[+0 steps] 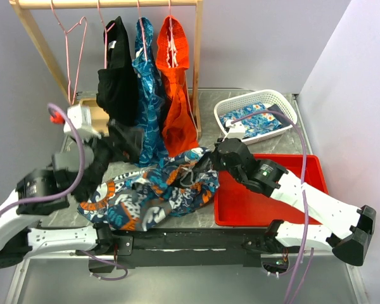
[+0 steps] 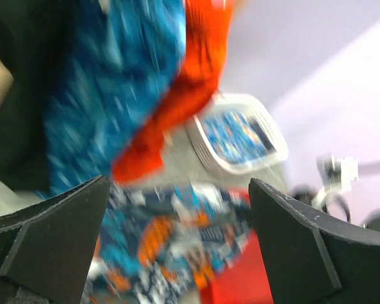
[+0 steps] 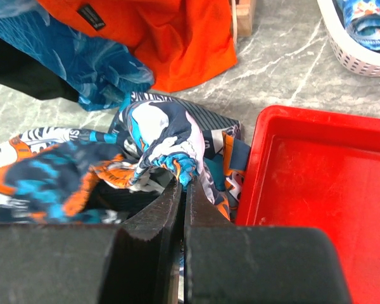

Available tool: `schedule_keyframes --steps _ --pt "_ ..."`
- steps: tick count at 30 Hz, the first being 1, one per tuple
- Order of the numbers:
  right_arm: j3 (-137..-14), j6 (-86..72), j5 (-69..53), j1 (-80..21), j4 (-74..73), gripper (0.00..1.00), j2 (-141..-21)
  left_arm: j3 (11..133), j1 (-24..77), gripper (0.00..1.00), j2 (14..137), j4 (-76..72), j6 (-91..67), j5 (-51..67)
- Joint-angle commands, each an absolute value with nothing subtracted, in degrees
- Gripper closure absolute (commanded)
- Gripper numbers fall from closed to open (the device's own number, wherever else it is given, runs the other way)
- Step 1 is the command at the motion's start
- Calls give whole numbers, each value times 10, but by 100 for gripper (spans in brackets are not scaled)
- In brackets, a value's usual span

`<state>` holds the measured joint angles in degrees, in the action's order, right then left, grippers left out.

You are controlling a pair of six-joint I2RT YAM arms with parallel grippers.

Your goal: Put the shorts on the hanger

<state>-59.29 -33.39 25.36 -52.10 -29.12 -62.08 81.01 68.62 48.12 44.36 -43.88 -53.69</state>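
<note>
Floppy navy-white-orange swirl-print shorts: crumpled heap on grey marbled table, long axis left-right, right end against red plastic tray. Empty thin pink wire hanger: hook up on wooden rail; lavender walls. Right gripper: jaws closed, pinching bunched shorts fold. Left gripper: jaws spread wide, empty, shorts seen between them.
</note>
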Motion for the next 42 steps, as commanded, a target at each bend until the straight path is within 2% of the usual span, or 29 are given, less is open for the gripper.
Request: schedule_keyframes --steps 1,2,3,6,8,9,12,18,21,29,42 --pt "-588 -332 256 -519 -261 100 -618 916 643 3 578 411 -280 -636" --pt "-587 -331 256 -519 -262 100 -617 945 609 4 588 400 -266 -607" --pt "-590 -330 255 -519 -263 100 -618 955 510 3 596 381 -242 -499" --pt "-590 -330 247 -519 -265 100 -616 1006 338 4 626 371 -236 -372" --pt "-588 -329 236 -519 -261 100 -617 1039 291 3 646 352 -229 -342" --pt "-587 -328 231 -519 -260 100 -620 1056 233 4 656 356 -229 -324" --pt "-595 -323 218 -519 -264 100 -634 1119 103 4 705 378 -245 -195" --pt "-600 -310 189 -519 -263 100 -646 1155 -74 2 758 381 -251 -23" --pt "-603 -305 168 -519 -261 100 -659 1158 -105 1 791 389 -233 -5" --pt "-592 -294 145 -518 -251 100 -674 1080 -109 17 793 359 -209 -39" --pt "-591 -298 123 -519 -231 100 -683 1071 -102 44 866 352 -197 -69"
